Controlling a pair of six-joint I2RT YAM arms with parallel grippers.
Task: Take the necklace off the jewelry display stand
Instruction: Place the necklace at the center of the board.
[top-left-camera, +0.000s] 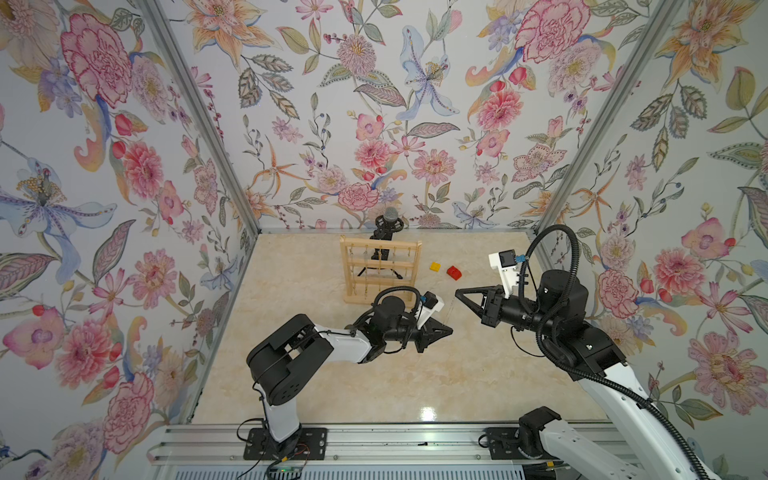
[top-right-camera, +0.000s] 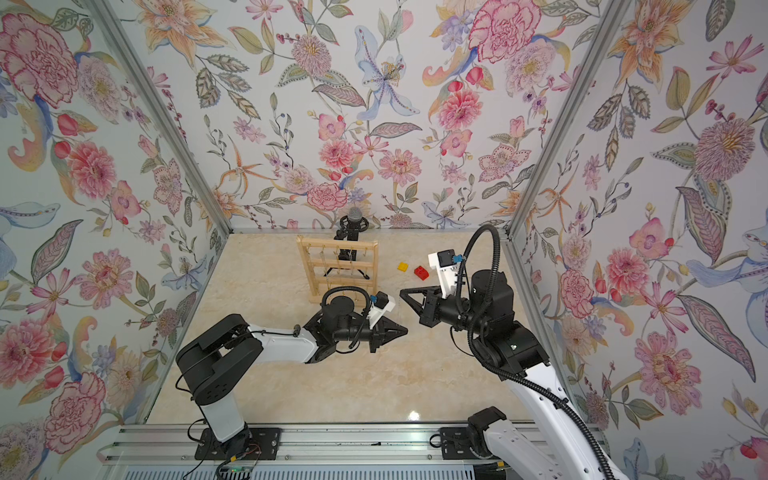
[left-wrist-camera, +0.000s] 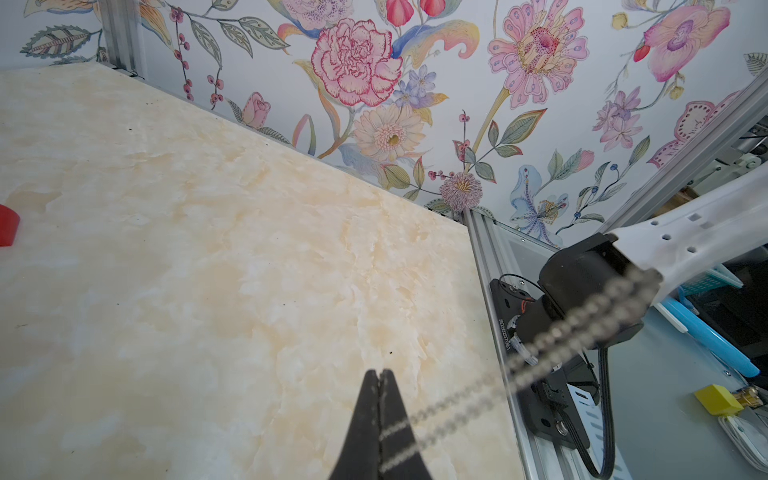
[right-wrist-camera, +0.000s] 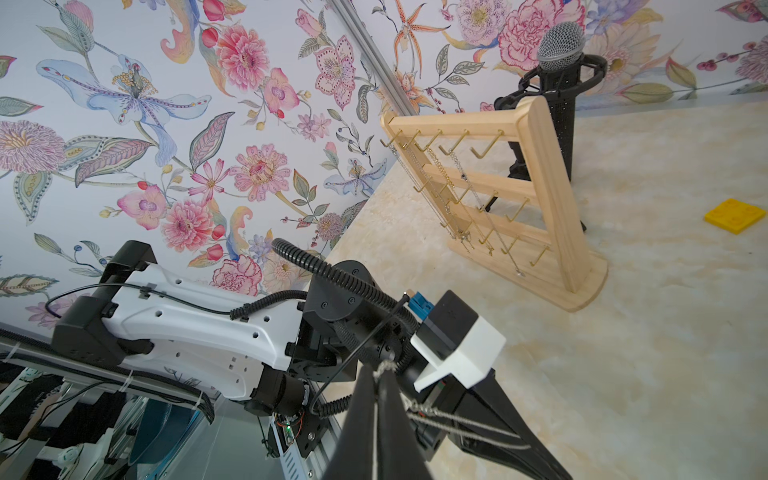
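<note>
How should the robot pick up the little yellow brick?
Pinch the yellow brick across two opposite straight edges, coming down from above. It lies flat and thin on the table, so probably only its side edges give the jaws a hold.

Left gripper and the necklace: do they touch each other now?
Touching. The left wrist view shows the left gripper shut, and the necklace comes out from the seam between its jaws.
</note>
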